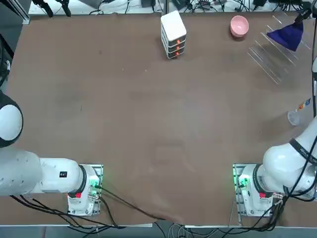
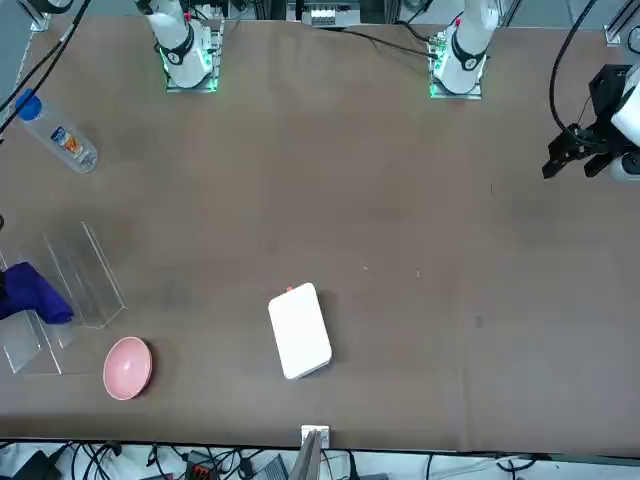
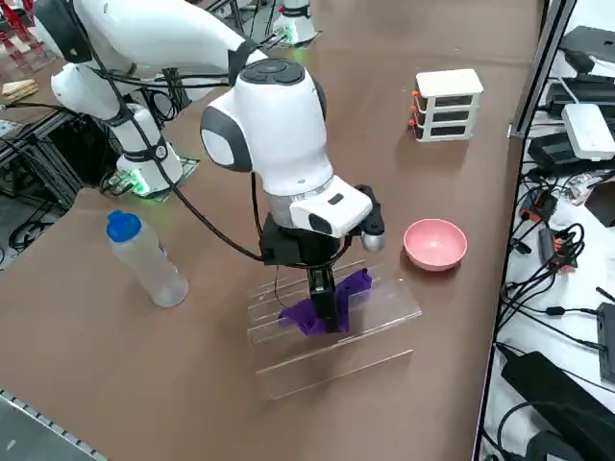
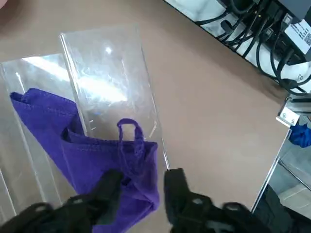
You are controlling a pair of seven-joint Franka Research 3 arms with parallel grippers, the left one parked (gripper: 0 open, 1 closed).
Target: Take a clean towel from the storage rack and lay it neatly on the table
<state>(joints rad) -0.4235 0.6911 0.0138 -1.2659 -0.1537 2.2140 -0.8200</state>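
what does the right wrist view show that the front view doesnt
Only the right wrist view shows the cloth loop on the towel, the right gripper's two fingers, open over the towel at the rack, and a crumpled blue thing off beyond the table.

Only the front view shows the bottle with its blue cap and the white box.

Both show the purple towel on the clear rack, the brown table and the pink bowl, though the wrist view catches just a sliver of the bowl.

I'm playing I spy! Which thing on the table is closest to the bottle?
The clear rack is nearest the bottle; the pink bowl and white box stand farther away.
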